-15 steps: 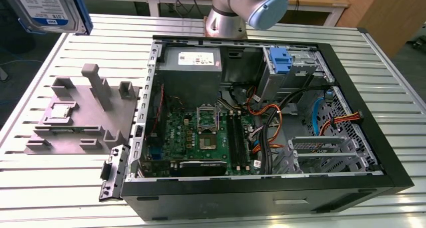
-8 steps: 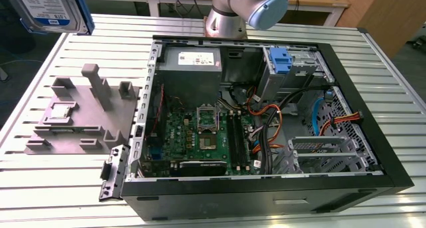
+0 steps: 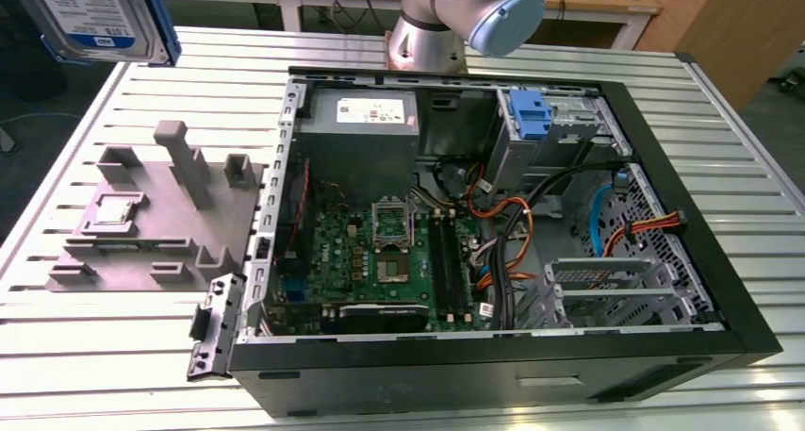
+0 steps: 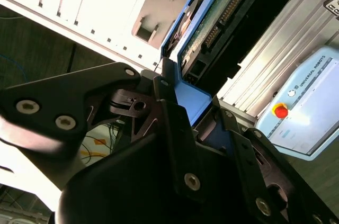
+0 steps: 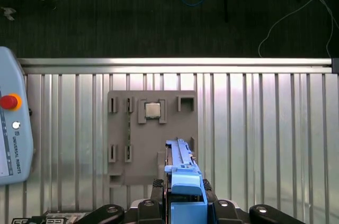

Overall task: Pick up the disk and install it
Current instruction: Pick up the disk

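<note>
Slatted metal table [image 3: 101,346] lay below. The disk [image 3: 94,16] hung high over it at the exterior view's far left, held clear of the grey fixture [image 3: 151,223], probably so it missed the posts. Gripper [image 5: 183,195] fingers [image 4: 172,113] were clamped on its blue carrier. Open computer case [image 3: 503,214] sat well apart, to the exterior view's right.

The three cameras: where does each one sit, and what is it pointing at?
Exterior view: off the arm, above the table, looking down into the open computer case; the arm shows beyond it.
First wrist view: on the arm, looking down past the gripper and the disk onto the grey tray.
Second wrist view: on the arm, looking along the gripper's black links at the disk's circuit side.
Both wrist views share the gripped disk and the control tablet.
</note>
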`<state>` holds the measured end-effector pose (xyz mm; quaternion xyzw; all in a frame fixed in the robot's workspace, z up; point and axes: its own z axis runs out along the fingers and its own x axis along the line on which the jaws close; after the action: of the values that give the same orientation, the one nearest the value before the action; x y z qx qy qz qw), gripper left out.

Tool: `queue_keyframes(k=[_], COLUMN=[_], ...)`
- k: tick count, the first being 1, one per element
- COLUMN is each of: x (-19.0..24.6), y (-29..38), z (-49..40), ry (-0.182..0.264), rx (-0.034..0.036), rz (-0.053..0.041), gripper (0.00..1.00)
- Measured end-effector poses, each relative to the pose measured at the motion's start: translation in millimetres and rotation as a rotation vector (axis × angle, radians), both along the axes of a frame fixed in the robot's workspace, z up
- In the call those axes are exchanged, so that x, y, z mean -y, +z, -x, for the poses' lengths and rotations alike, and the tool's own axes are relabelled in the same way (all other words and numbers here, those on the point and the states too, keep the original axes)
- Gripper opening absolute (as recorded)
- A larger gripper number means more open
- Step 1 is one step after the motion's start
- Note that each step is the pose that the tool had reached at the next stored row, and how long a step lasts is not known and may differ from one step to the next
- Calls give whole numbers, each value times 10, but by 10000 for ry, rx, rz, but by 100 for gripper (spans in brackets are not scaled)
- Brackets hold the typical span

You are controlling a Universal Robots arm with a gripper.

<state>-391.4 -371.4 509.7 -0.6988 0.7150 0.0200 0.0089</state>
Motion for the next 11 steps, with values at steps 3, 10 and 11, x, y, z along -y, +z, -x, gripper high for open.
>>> queue_keyframes(k=[3, 10, 11], x=[0, 0, 0], y=[-1, 0, 0], z=[-6, -37, -44], ry=[0, 0, 2], rx=[1, 0, 0], rz=[0, 0, 0], gripper=[36, 36, 36])
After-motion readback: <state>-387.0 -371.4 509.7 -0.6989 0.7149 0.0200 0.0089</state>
